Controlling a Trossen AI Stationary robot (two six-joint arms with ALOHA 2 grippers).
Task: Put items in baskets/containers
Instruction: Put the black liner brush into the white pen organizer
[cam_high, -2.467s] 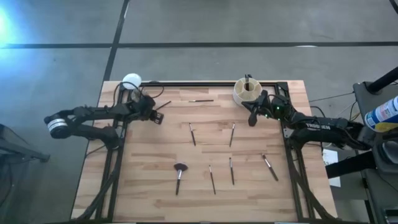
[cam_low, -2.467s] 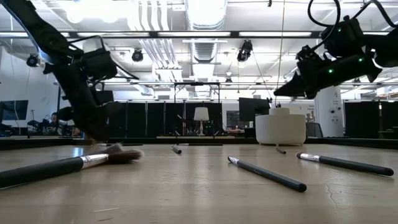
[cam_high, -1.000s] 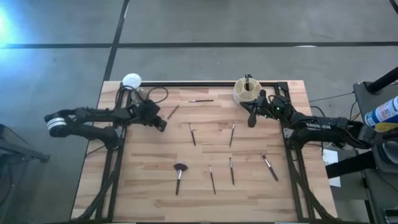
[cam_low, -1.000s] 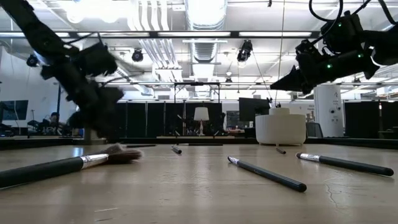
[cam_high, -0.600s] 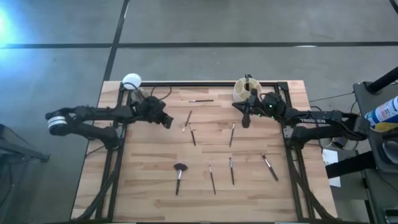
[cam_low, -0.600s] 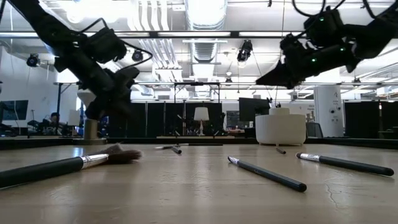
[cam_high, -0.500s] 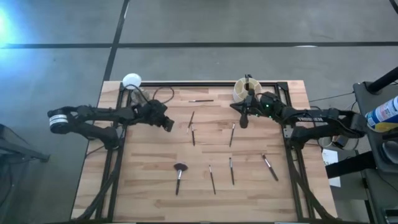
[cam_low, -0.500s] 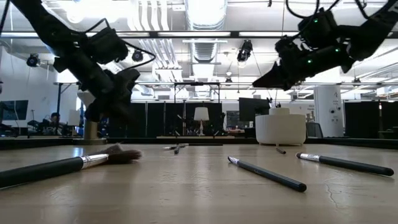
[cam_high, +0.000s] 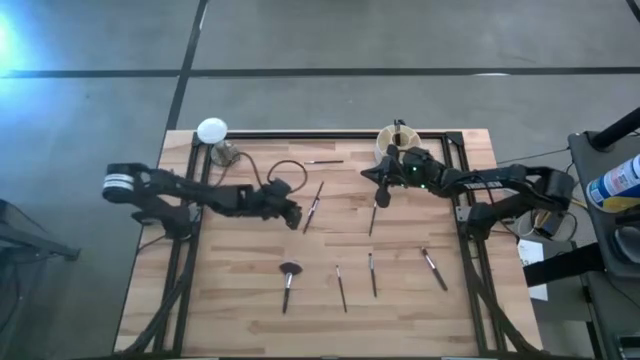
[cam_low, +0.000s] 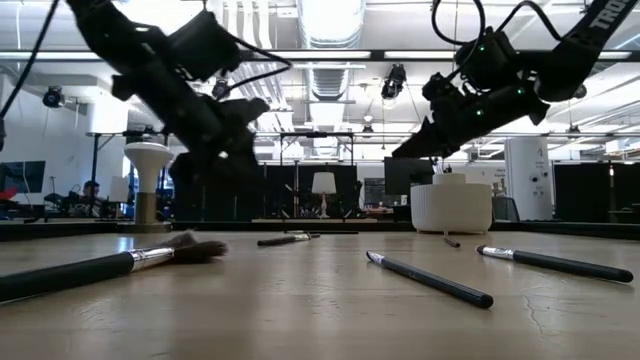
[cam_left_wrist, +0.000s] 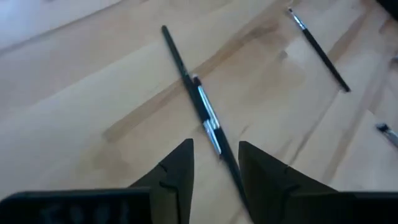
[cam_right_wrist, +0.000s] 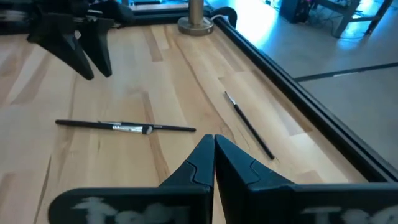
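On the pale wooden surface (cam_high: 250, 270) we see several thin dark brushes (cam_high: 372, 275) loose, well apart from the cream round cup (cam_high: 393, 147). Left gripper (cam_high: 293, 216) jaws released above an overlapping pair; right gripper (cam_high: 381, 197) clenched, empty. Most remains.

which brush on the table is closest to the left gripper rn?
The pair of slim brushes lying end to end just beyond the open left gripper, mid-table. The left wrist view shows them right ahead of its fingers. Every other brush lies farther off, including the fluffy-headed brush nearer the front edge.

arms: dark, slim | cables: black loops | fingers: dark wedges (cam_left_wrist: 174, 171)
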